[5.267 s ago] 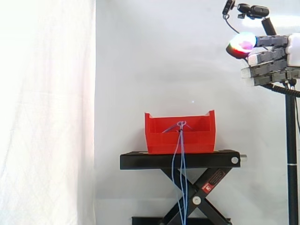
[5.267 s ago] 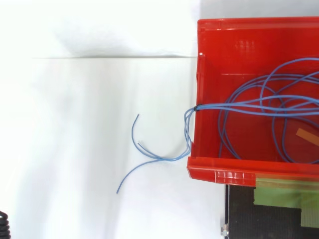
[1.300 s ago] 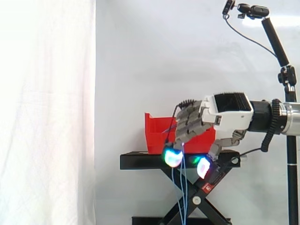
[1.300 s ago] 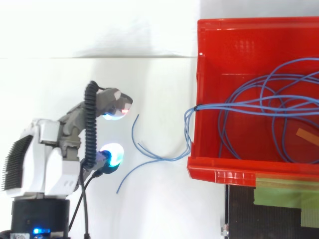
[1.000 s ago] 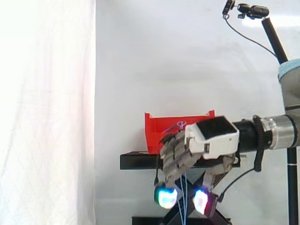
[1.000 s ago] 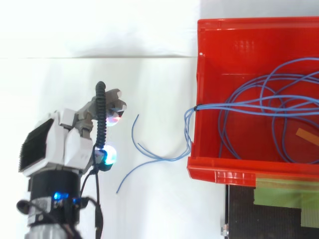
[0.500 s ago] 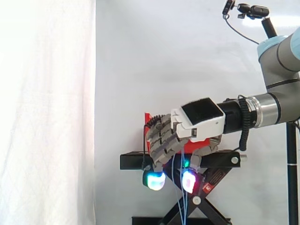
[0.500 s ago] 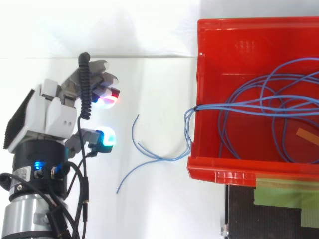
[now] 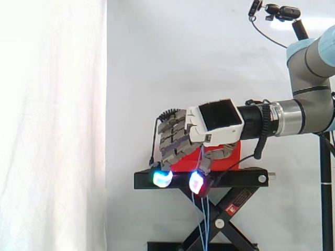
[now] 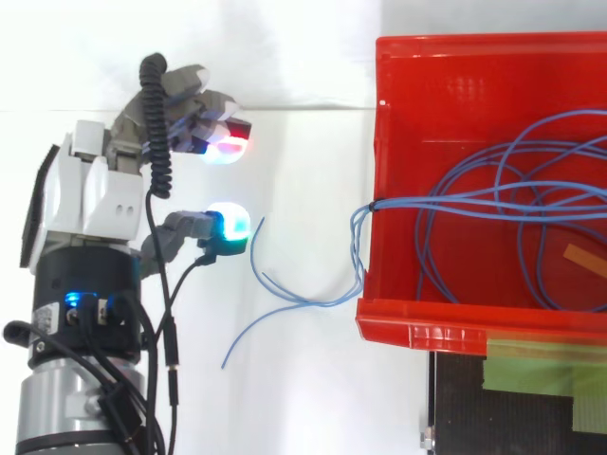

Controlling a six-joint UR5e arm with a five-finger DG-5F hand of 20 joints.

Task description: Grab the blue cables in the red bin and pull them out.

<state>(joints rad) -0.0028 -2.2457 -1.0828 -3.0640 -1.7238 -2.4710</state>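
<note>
The hand (image 10: 90,204) is open. Its fingers (image 10: 194,114) are half bent and lie close to one another, and the thumb (image 10: 190,227) stands apart from them, so there is a free gap between. Nothing is held in this gap. In the side view the hand (image 9: 214,123) points to the left with its glowing pads turned down, at about the level of the black stand (image 9: 246,179). In that view it covers most of the red bin (image 9: 233,157) behind it.

In the top view the hand is to the left of the red bin (image 10: 379,142), outside it. The cyan pad of the thumb is very near the upper loose end of the blue cables (image 10: 285,296). I cannot tell if they touch.

Most of the blue cables lie in loops inside the bin. A small black tie (image 10: 372,204) binds several strands at the left wall of the bin. From there they go over the wall and hang down outside. In the side view these strands hang in front of the stand, below the thumb pad.

A small orange strip (image 10: 586,258) lies in the bin at the right edge. Green tape (image 10: 541,365) is on the stand beside the bin's near wall.
</note>
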